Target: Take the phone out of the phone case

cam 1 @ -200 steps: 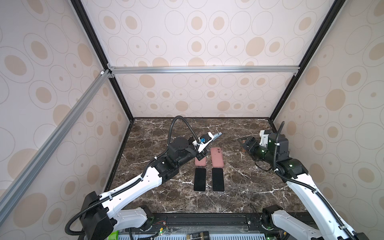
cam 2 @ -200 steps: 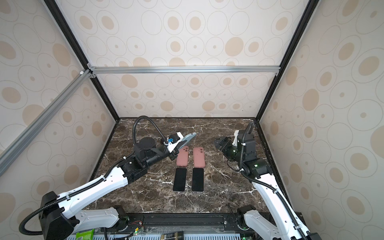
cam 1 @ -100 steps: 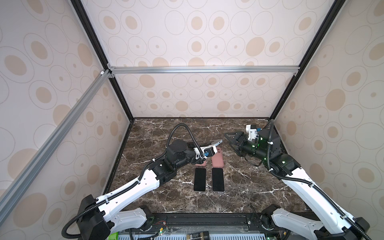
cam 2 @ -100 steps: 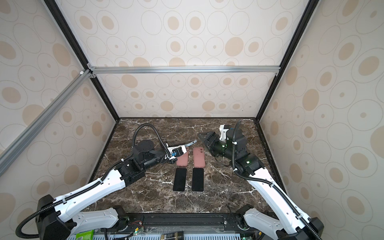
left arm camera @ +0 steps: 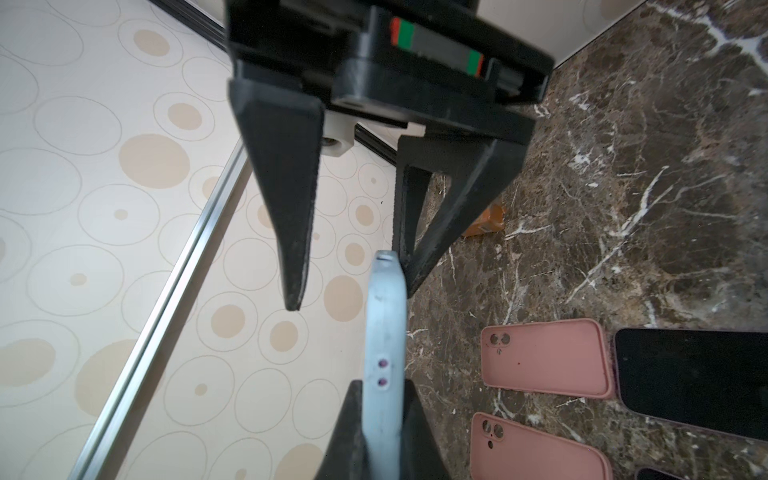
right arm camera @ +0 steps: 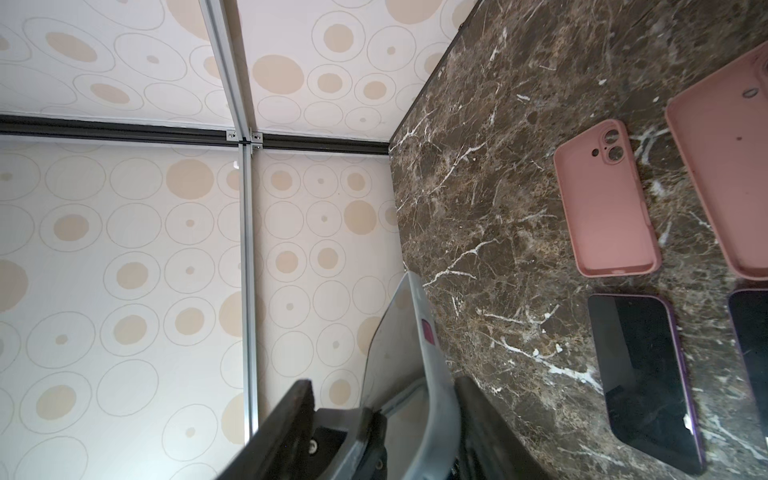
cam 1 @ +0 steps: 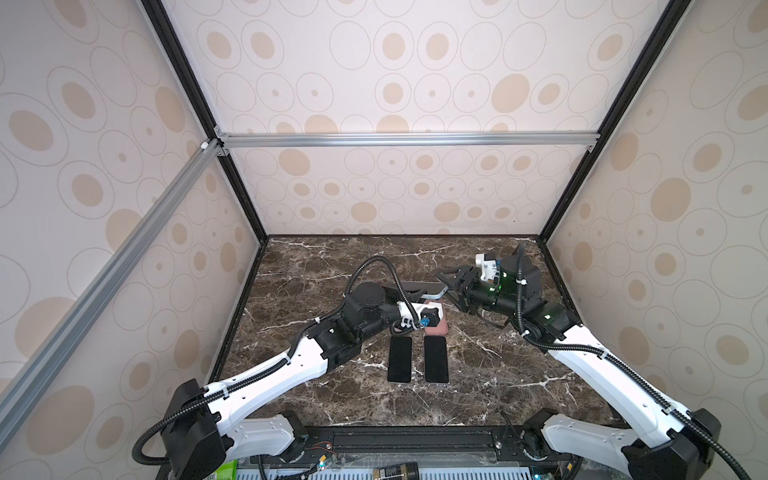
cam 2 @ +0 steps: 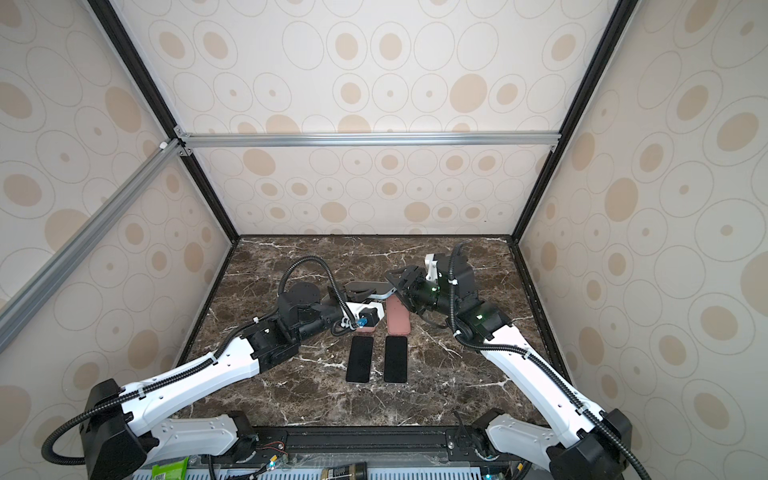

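The phone case [cam 1: 420, 289] is light blue with the phone inside; purple side buttons show through its edge [left arm camera: 384, 353]. It hangs level above the marble table [cam 1: 498, 374]. My left gripper [left arm camera: 384, 388] is shut on one end of it. My right gripper [cam 1: 451, 286] stands open around the other end. In the left wrist view one right finger [left arm camera: 419, 232] touches the case tip and the other finger [left arm camera: 291, 208] stands apart. In the right wrist view the case [right arm camera: 434, 374] runs between my right fingers [right arm camera: 478, 415].
Two empty pink cases [cam 2: 398, 316] [cam 2: 365, 329] lie under the held case. Two bare black phones [cam 1: 400, 359] [cam 1: 436, 359] lie side by side in front of them. A small orange object [left arm camera: 486, 218] sits to the right of the pink cases.
My right gripper has swung left to the free end of the held case and its jaws have narrowed. My left gripper has lowered the case from a tilt to level.
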Robot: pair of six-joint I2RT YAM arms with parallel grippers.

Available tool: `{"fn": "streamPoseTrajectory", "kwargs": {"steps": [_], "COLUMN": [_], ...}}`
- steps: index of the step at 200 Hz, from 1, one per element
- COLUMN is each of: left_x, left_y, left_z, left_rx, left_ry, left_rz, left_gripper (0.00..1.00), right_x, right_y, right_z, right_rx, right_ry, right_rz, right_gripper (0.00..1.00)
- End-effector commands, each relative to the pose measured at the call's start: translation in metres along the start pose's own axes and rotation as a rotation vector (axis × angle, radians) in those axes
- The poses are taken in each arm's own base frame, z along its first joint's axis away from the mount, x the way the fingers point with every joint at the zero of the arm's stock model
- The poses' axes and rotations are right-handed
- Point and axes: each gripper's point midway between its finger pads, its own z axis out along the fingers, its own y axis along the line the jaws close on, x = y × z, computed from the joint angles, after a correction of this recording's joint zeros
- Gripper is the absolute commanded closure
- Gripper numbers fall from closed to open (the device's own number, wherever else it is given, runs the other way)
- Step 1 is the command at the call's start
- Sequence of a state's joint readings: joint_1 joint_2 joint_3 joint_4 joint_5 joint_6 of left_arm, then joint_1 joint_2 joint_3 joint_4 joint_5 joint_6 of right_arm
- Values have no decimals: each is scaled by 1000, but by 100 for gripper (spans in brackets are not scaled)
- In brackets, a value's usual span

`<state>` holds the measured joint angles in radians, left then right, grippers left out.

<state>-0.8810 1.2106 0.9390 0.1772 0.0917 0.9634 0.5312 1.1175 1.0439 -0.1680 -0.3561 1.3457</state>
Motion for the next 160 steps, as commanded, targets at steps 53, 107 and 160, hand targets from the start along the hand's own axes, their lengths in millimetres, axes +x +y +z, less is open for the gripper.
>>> {"fn": "streamPoseTrajectory", "kwargs": {"steps": [53,107,160], "left_x": [-20,-14,-18], "left_y": [23,14,12], "left_z": [1,5,4], "left_rx": [-182,-214,-231], "left_ry": [7,48,29], "left_rz": [246,326,277], "left_gripper": [100,100,87], "right_x": [6,4,0], "right_y": [1,2,4], "right_z": [7,6,6], "right_rx": [-48,-72,-120], "right_ry": [28,16,-9], "right_rz": [80,95,96], "right_gripper": [56,67,84]}}
